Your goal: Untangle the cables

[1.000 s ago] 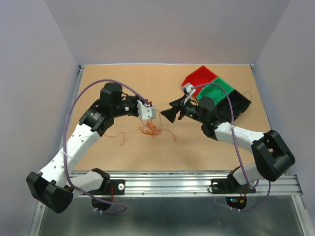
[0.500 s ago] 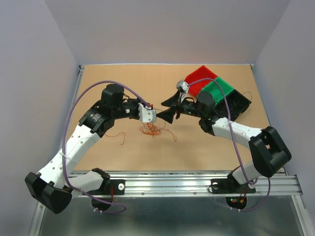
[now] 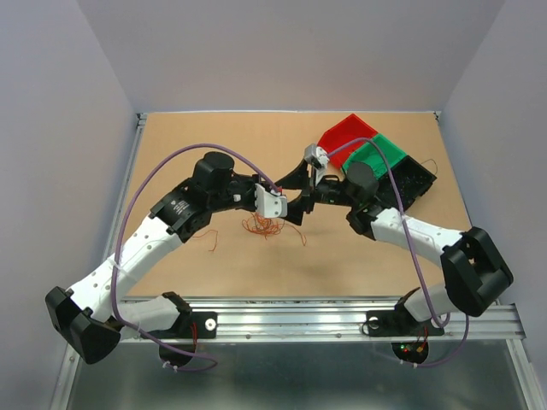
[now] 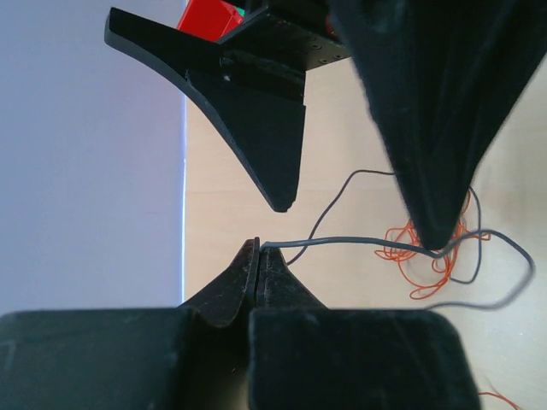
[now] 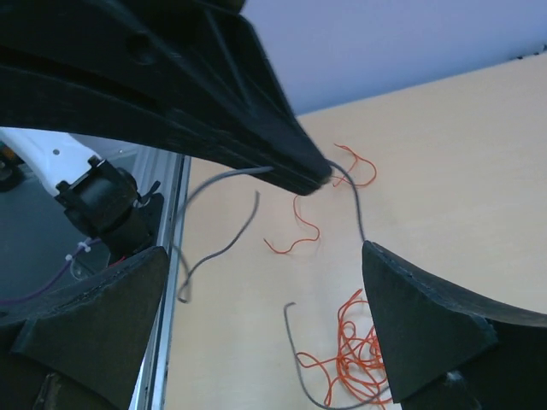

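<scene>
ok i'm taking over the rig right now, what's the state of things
Left gripper: shut on a grey cable partway along.
Right gripper: open, close in front of the left one, gripping nothing.
Cables: the grey one trails into the orange tangle; a few loose orange-red strands lie apart from it.
Done: one cable gripped.
Left: pull the grey cable free, then work through the rest of the tangle.
</scene>
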Controlling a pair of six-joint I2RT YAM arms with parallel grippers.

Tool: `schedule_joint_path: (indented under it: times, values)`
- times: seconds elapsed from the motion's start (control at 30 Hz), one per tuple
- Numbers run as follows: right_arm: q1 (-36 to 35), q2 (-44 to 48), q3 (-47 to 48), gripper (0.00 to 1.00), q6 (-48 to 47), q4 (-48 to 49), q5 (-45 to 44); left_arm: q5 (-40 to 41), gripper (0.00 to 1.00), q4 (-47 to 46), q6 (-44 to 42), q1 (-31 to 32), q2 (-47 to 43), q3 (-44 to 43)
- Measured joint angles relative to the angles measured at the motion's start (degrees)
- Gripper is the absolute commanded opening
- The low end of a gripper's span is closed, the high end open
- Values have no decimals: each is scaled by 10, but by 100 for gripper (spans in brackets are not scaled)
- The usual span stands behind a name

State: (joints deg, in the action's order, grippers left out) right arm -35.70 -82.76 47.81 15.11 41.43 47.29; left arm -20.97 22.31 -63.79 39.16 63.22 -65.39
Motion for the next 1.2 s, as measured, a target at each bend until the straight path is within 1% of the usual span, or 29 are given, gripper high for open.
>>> schedule_joint_path:
  times: [0.27, 0.47, 0.6, 0.8, 1.03, 1.07, 1.1, 1.13, 1.17, 1.2]
  values:
    - [-27, 46, -46, 100, -52, 7, -6, 42, 0, -3, 12, 17, 11, 0]
    - [-35, 59, -63, 100, -74, 5, -50, 47, 0, -3, 18, 26, 12, 0]
    - [-37, 48, -60, 100, -83, 0, -82, 47, 0, -2, 20, 40, 12, 0]
    - [-38, -3, -22, 100, -94, -22, -120, 49, 0, 2, 23, 55, 12, -2]
    - [-38, -33, 2, 100, -106, -31, -133, 48, 0, 9, 25, 63, 12, -9]
    - [-38, -36, 4, 97, -107, -31, -133, 48, 0, 11, 25, 63, 11, -10]
    - [-38, -38, 6, 85, -109, -33, -133, 47, 0, 14, 26, 63, 11, -12]
    - [-38, -40, 6, 79, -111, -33, -133, 47, 0, 16, 26, 65, 11, -14]
    - [-38, -41, 6, 70, -114, -36, -132, 46, 0, 17, 27, 66, 11, -16]
    - [-38, -42, 6, 70, -113, -36, -132, 45, 0, 18, 28, 68, 10, -17]
